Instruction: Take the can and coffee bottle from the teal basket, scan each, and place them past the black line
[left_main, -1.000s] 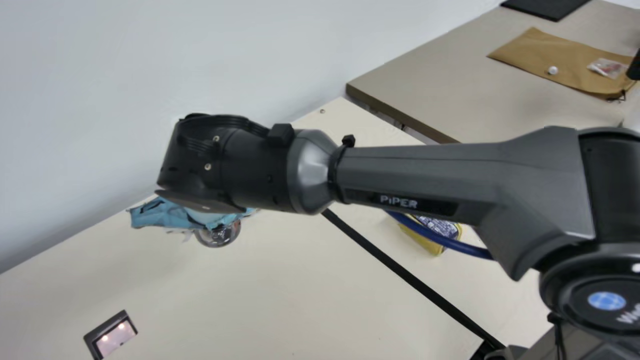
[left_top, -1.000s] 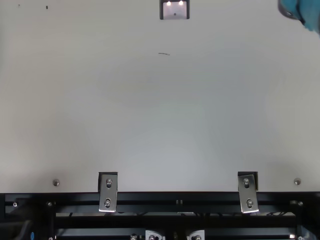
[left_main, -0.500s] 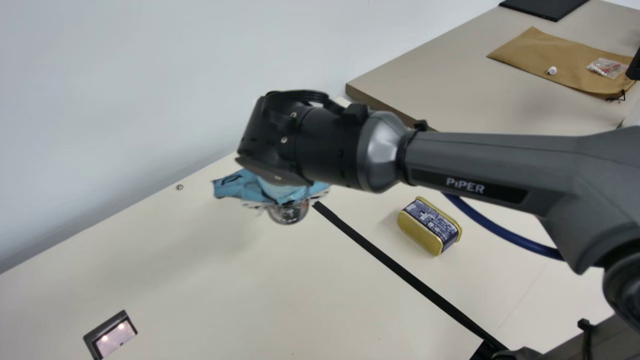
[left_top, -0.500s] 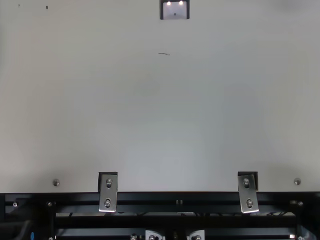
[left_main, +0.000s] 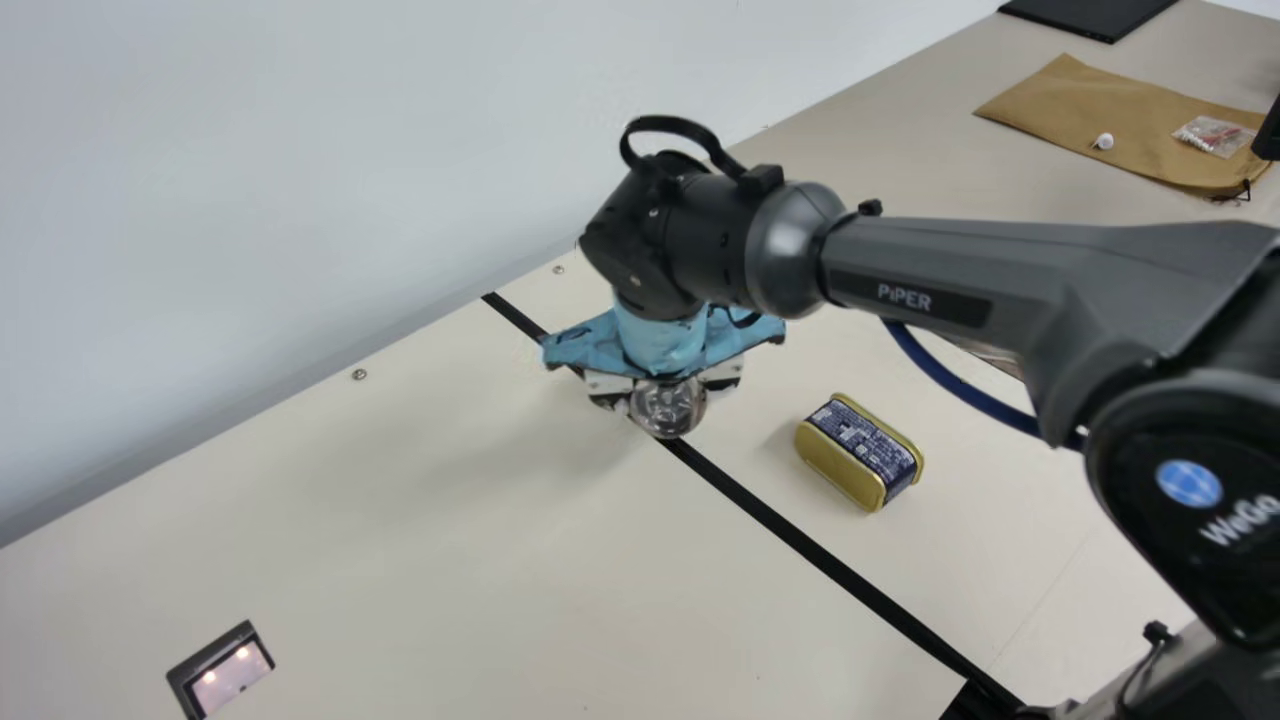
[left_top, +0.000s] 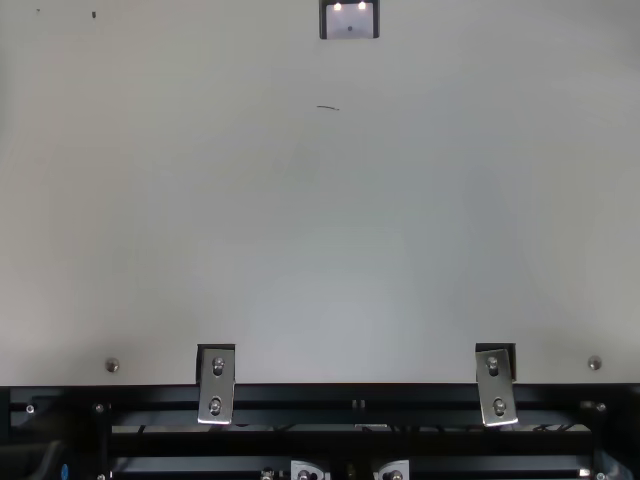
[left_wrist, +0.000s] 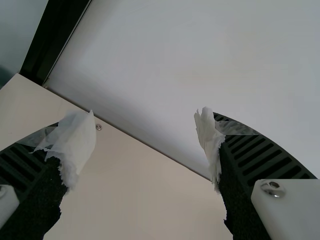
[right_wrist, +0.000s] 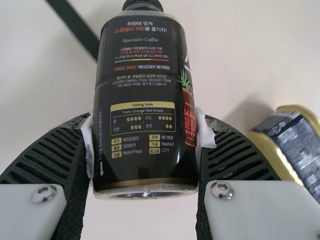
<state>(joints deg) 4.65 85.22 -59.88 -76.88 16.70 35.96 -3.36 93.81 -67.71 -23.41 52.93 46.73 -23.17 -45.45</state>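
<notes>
cream tabletop: pale and plain under me (left_main: 350, 560), meeting a whitish wall on the far side, with a black line (left_main: 800, 540) slanting from far left to near right.
my right gripper (right_wrist: 146, 125): closed firmly on the coffee bottle (right_wrist: 142, 95), one ribbed finger on each side of its lower body.
where the bottle is: held over the far part of the line, cap toward the far side, base toward the near side, lying over rather than upright.
my left gripper (left_wrist: 145, 125): jaws wide apart, nothing between them.
slip risk: i pinch close to the base, so the cap end could sag; the torn white wrapping on my pads might shift and let it twist.
rolling risk: if i let go with it on its side, its round body could roll back over the line.
bump risk: the can (left_main: 860, 455) sits right of the line; swinging too far right and near could knock it.
bottle's look: dark glossy body, black cap, gold band at the base, pale and red print, a yellow-topped panel, a red pot with green leaves.
can's look: rounded oblong, gold, with a dark blue printed wrap.
</notes>
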